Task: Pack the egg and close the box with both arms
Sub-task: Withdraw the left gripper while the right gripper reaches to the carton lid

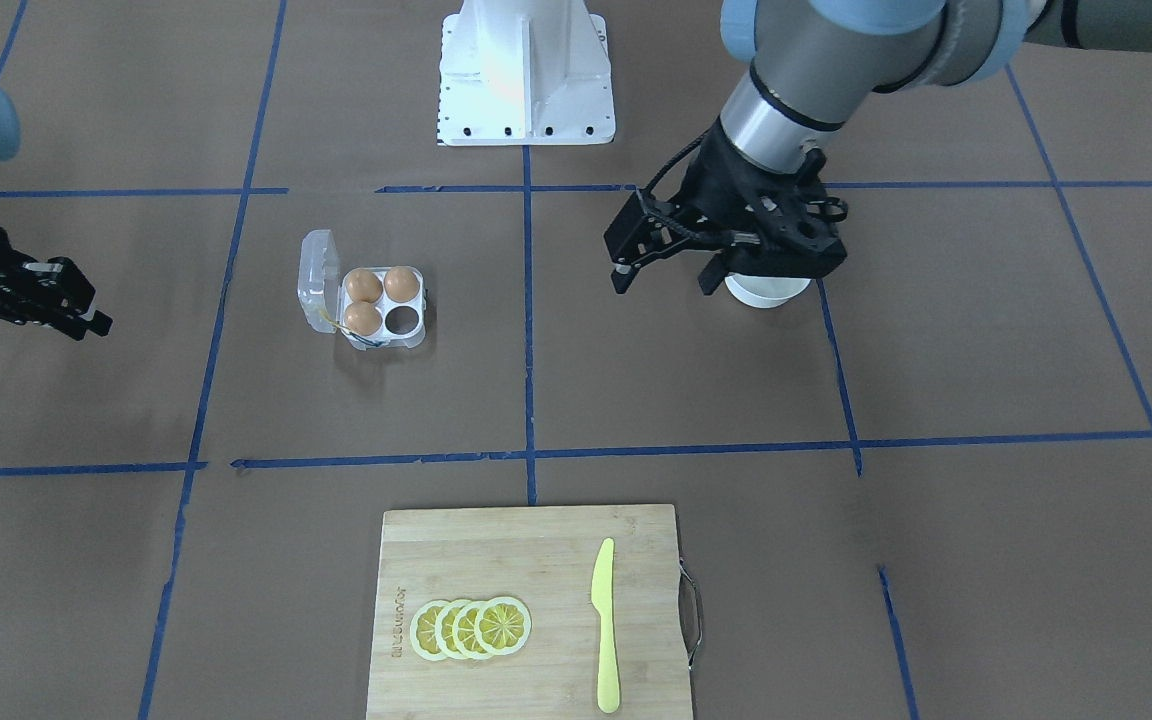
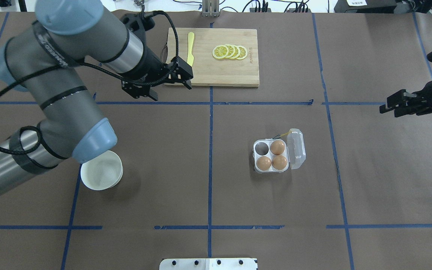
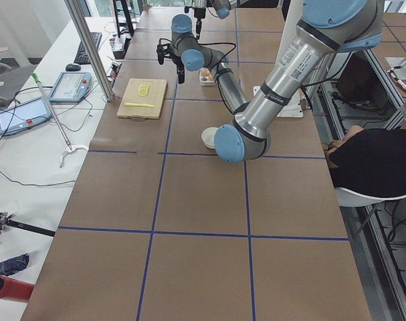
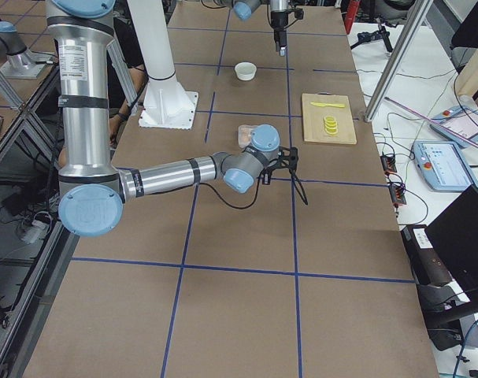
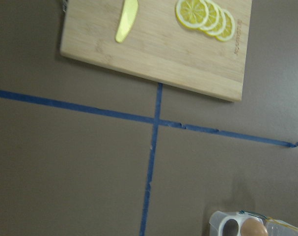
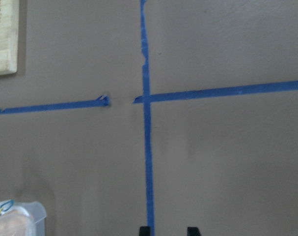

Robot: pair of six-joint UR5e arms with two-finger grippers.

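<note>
The clear box [image 2: 256,168] lies open right of the table's middle, its lid [image 2: 298,148] folded out to the right. Three orange-brown eggs fill three cells, one being [image 2: 277,147]; the fourth cell [image 2: 262,148] is empty. In the front view the box [image 1: 420,336] is left of centre. My left gripper [image 2: 171,90] is open and empty above the table near the cutting board, far from the box; it also shows in the front view [image 1: 664,285]. My right gripper [image 2: 388,108] is open and empty, hovering right of the box; its fingertips [image 6: 145,230] show a narrow gap.
A white bowl [image 2: 101,174] that looks empty stands under my left arm. A wooden cutting board [image 2: 216,71] at the far side holds lemon slices [image 2: 230,51] and a yellow knife [image 2: 190,43]. The white pedestal [image 1: 526,70] stands at the robot's edge.
</note>
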